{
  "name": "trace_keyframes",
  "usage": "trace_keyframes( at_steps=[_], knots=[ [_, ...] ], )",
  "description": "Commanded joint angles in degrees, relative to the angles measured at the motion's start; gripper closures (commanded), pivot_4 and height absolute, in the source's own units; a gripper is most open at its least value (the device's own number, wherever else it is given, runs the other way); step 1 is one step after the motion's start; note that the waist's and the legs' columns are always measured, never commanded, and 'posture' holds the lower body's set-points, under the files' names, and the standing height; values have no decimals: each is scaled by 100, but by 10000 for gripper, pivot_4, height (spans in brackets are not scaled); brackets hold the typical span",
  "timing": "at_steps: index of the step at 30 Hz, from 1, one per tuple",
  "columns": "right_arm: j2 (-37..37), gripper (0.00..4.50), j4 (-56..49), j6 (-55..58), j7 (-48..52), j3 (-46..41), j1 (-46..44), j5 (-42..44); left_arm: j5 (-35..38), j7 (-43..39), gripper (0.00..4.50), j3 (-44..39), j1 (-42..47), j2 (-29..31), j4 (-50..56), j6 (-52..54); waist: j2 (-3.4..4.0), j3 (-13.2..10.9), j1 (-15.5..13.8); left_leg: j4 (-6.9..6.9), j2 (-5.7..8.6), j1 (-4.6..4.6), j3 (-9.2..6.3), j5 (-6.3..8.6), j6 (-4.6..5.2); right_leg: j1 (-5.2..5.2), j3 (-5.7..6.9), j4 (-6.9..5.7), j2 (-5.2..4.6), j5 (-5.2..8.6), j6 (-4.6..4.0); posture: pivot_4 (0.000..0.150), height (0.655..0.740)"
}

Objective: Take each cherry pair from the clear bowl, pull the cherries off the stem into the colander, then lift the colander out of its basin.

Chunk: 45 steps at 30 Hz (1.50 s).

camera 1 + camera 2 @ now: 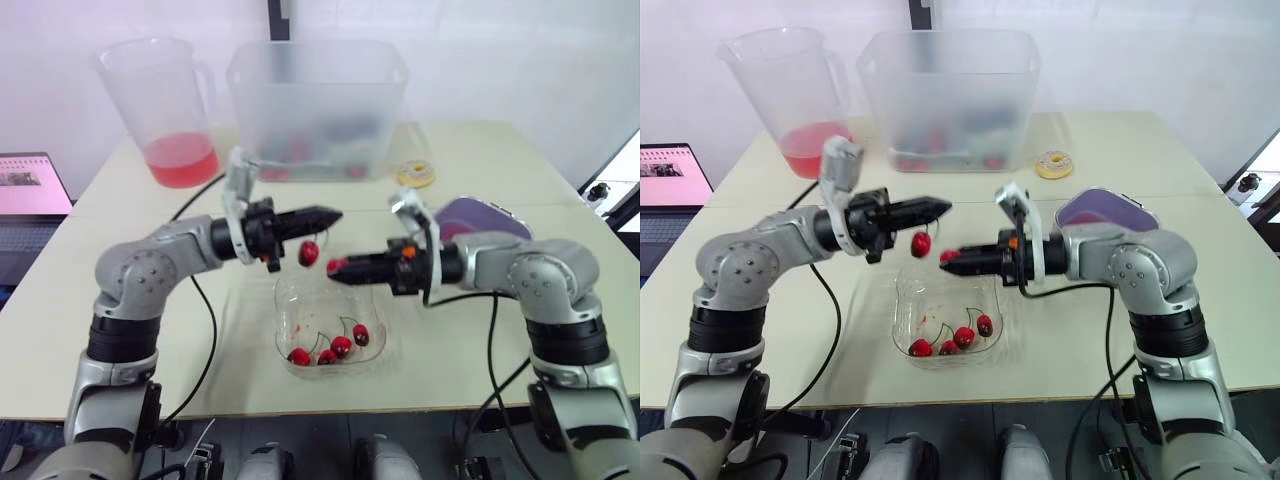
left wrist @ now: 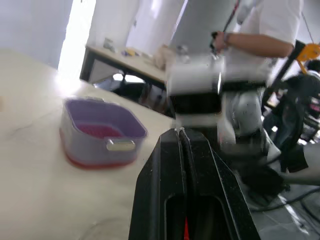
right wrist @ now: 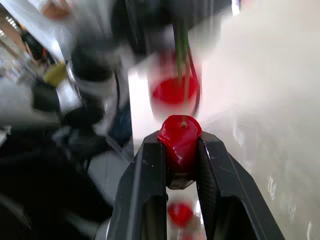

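- Left gripper (image 1: 332, 215): fingers pressed together on the green stem (image 3: 179, 55); one cherry (image 1: 309, 254) hangs just under their tips.
- Right gripper (image 1: 948, 257): fingers set narrow, clamping the second cherry (image 3: 179, 139), tips facing the left tips.
- Clear bowl (image 1: 283, 300), holding more cherries, sits on the beige table (image 1: 520, 165) below both sets of fingertips.
- Purple colander (image 2: 80, 145) stands behind the right fingers.
- Pitcher (image 1: 165, 100), tub (image 1: 315, 100) and laptop (image 1: 30, 190) lie farther off.
- A person (image 2: 270, 25) stands beyond the table.

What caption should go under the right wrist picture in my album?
Right fingers squeeze a red cherry while another cherry hangs from its green stem.
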State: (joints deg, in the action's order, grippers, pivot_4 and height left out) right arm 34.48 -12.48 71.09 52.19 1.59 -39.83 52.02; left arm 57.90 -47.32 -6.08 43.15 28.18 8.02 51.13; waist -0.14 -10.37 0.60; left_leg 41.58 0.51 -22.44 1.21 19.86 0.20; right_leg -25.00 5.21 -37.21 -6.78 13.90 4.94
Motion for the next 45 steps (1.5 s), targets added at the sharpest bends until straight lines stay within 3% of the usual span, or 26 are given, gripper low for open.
trace_keyframes(
  at_steps=[1,7,11,13,16,20,25,33,34,39,42,45],
  knots=[
    [84,40690,-187,112,-36,-63,-19,122,-7,-46,45000,-166,128,-10,50,-168,3,-2,-4,0,2,0,2,0,0,0,-1,0,-1,0,0,1500,6863],
    [164,40690,-216,371,-245,-438,-193,375,-54,-81,45000,-148,147,-19,-17,-206,2,-2,-18,2,3,0,0,0,0,1,-1,0,-2,0,0,1500,6863],
    [971,40690,288,34,-103,-940,-657,68,-90,-53,45000,-200,130,11,-30,-215,6,-6,-53,3,8,-2,0,0,0,1,-1,1,-5,0,0,1500,6863],
    [1909,40690,1005,-940,185,-680,-838,-948,-85,40,45000,-284,66,25,13,-213,6,-6,-101,5,9,-2,2,0,1,1,-2,2,-4,0,0,1500,6863],
    [2661,40690,1824,-2087,587,-142,-922,-2019,-99,117,45000,-344,1,43,63,-217,1,-6,-137,4,9,-2,2,3,5,4,-2,7,-2,0,1,1500,6863],
    [2652,40690,3366,-3490,372,494,-1250,-3437,-133,260,45000,-372,-129,-7,156,-263,0,-7,-38,0,6,6,20,4,8,2,-15,5,-2,0,1,1500,6863],
    [2295,40690,4280,-4267,431,893,-1187,-4241,-132,439,45000,-315,-218,-148,348,-292,1,-8,9,-10,2,2,22,0,2,-10,-15,4,-2,0,1,1500,6863],
    [2169,2907,4725,-4498,657,811,-1380,-4655,-13,703,45000,-392,-246,-201,473,-204,3,-10,-26,-3,1,2,16,-4,-6,-3,-10,5,-3,0,2,1500,6863],
    [2209,811,4692,-4486,688,785,-1461,-4687,-7,700,45000,-395,-224,-187,457,-202,4,-10,-21,-3,1,2,15,-3,-6,-3,-10,5,-3,0,1,1500,6863],
    [2360,811,3934,-3574,1122,300,-1989,-4196,111,754,45000,-488,-76,-199,367,-172,18,-19,-9,-4,1,2,15,-4,-7,-4,-8,5,-2,0,2,1500,6863],
    [2102,811,3017,-2411,1317,-239,-2082,-3290,220,841,45000,-523,12,-295,301,-173,18,-18,-12,-5,-1,2,11,-4,-7,-3,-6,5,-1,0,2,1500,6863],
    [1728,811,1252,-1287,1627,-599,-1521,-1908,307,990,45000,-500,58,-487,323,-162,13,-16,-19,-4,-6,4,1,-4,-8,6,4,9,-2,0,2,1500,6863]
  ],
)
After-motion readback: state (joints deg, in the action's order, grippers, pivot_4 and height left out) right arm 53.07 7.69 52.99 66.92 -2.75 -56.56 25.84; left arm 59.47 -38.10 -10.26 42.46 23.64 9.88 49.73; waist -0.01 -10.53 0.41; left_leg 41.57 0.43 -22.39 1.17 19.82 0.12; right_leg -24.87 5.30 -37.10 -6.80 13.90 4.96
